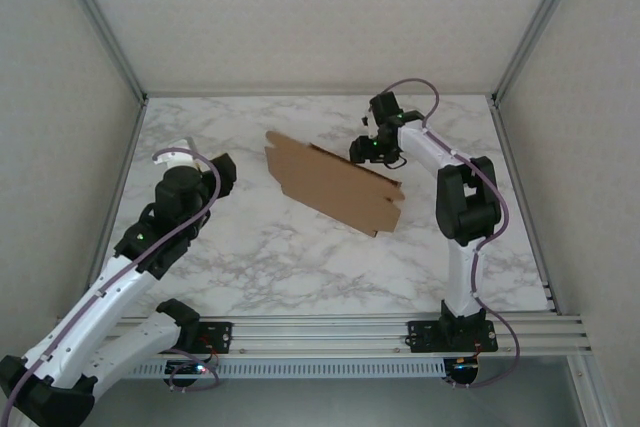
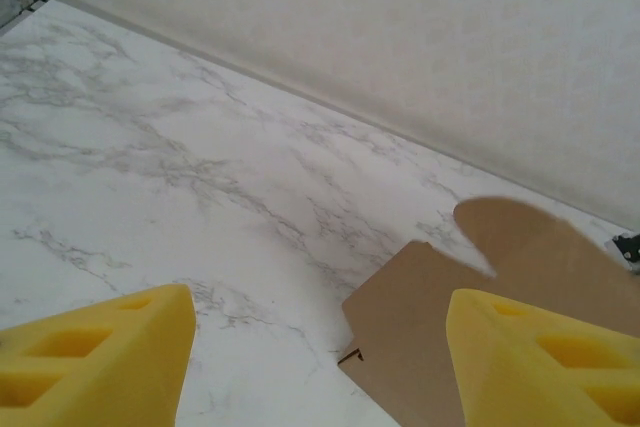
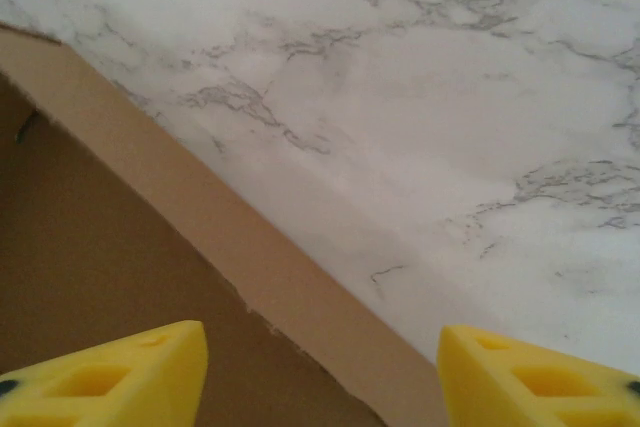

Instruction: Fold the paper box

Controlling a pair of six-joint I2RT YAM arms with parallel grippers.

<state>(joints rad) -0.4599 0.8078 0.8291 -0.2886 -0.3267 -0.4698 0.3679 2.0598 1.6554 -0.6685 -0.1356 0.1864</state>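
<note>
partly folded, paper box (image 1: 330, 185) edge sits beneath open right end effector (image 3: 322, 337); open left end effector (image 2: 320, 302) well apart.

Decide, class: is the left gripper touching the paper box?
Apart: the top external view shows bare marble table between the left gripper and the paper box.

A partly folded brown cardboard paper box (image 3: 90, 277) is seen at lower left on the white marbled desk (image 3: 450, 97), its edge running diagonally. The right pincer (image 3: 320, 382) is held spread over that edge, yellow fingertips (image 3: 110, 372) wide apart.
</note>
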